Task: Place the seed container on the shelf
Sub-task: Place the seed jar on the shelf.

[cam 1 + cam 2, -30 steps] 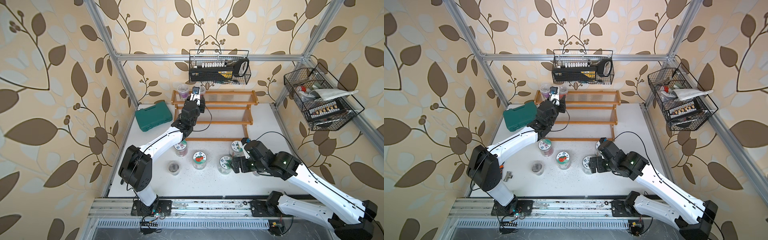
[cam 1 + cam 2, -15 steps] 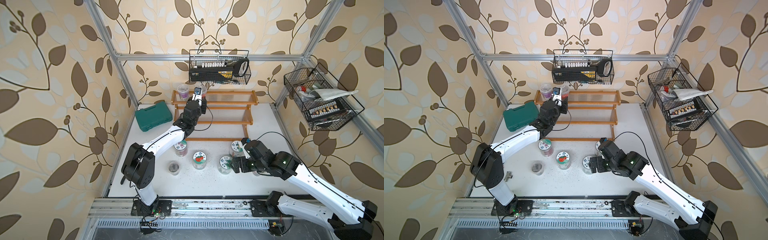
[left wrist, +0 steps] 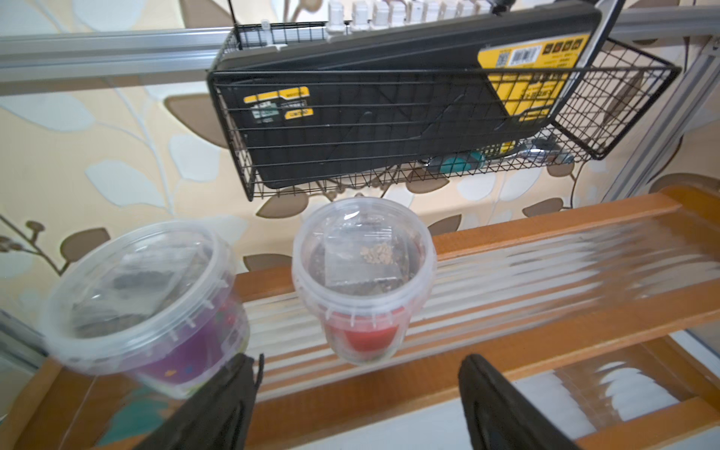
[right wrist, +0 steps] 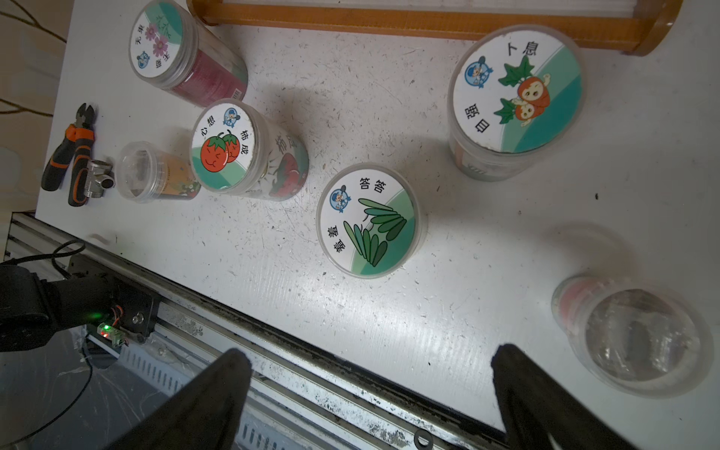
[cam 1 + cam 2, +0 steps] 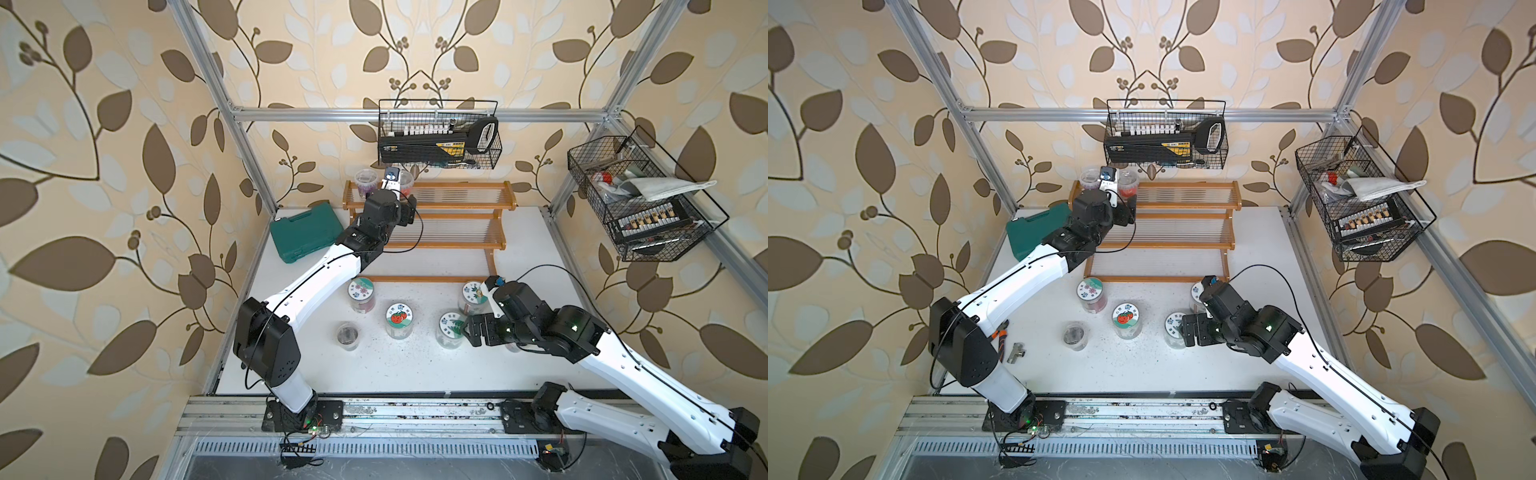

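On the left gripper (image 3: 358,362) and right gripper (image 4: 366,354), jaws gape empty; red seed container (image 3: 362,272) sits on the shelf (image 3: 545,233); tomato jar (image 4: 224,146) reads 心想柿成.

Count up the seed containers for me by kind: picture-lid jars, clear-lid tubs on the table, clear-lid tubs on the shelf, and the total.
Picture-lid jars on the table: 4 (flower jar, tomato jar, green-leaf jar, radish jar)
Clear-lid tubs on the table: 2 (orange-label tub, pink-label tub)
Clear-lid tubs on the shelf: 2 (purple tub, red tub)
Total: 8
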`<state>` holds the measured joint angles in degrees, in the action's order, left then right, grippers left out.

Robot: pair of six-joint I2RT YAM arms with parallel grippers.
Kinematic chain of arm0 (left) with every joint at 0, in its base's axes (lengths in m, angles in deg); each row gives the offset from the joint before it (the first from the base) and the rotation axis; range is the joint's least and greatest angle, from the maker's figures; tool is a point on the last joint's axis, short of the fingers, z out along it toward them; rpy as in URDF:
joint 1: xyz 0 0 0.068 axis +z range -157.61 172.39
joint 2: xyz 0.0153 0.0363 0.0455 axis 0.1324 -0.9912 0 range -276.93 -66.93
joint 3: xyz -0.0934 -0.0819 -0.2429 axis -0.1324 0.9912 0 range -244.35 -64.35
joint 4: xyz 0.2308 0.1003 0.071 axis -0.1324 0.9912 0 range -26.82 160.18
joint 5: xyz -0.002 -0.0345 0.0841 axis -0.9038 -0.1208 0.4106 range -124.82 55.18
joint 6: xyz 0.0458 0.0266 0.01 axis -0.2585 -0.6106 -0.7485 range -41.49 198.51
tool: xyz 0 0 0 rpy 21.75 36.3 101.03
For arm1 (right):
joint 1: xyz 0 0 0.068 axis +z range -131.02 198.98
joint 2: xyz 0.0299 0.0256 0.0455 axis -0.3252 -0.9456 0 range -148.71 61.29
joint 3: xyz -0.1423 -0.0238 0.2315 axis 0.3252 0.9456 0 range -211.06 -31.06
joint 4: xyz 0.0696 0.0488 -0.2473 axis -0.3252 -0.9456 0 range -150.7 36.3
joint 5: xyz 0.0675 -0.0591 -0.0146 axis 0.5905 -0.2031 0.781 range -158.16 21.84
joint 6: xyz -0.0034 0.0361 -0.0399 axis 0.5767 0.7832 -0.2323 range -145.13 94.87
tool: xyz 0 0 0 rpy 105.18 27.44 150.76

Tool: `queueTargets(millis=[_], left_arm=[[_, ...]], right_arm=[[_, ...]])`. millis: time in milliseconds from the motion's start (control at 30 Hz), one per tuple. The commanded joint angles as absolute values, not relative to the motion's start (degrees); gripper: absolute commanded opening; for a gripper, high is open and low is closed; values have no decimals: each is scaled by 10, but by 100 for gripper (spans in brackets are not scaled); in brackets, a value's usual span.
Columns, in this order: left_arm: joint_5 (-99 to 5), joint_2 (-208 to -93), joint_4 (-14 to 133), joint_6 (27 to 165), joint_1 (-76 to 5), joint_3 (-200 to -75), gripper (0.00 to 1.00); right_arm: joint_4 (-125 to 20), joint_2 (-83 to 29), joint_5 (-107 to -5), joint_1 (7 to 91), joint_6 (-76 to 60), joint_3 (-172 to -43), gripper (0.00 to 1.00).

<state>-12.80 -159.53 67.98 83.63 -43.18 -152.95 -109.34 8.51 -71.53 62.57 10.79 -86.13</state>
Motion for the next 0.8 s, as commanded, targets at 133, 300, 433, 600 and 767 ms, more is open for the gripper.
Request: queueTargets(millis=[133, 300, 433, 600, 767], left_arm=[[-103, -1502, 927, 926, -426, -1581, 98], [-138, -1423, 990, 965, -426, -1534, 98], [-175, -1378, 1061, 1010, -426, -1513, 98], [-234, -1340, 1140, 1068, -426, -1480, 98], [-255, -1304, 1212, 1139, -426, -1430, 98]], right_arm=[[-1098, 104, -712, 623, 100, -864, 99], [-1081, 119, -697, 623, 97, -863, 99], [-1070, 127, -682, 623, 95, -863, 99], [-1047, 136, -662, 623, 91, -855, 99], [-1026, 134, -640, 623, 91, -847, 99]])
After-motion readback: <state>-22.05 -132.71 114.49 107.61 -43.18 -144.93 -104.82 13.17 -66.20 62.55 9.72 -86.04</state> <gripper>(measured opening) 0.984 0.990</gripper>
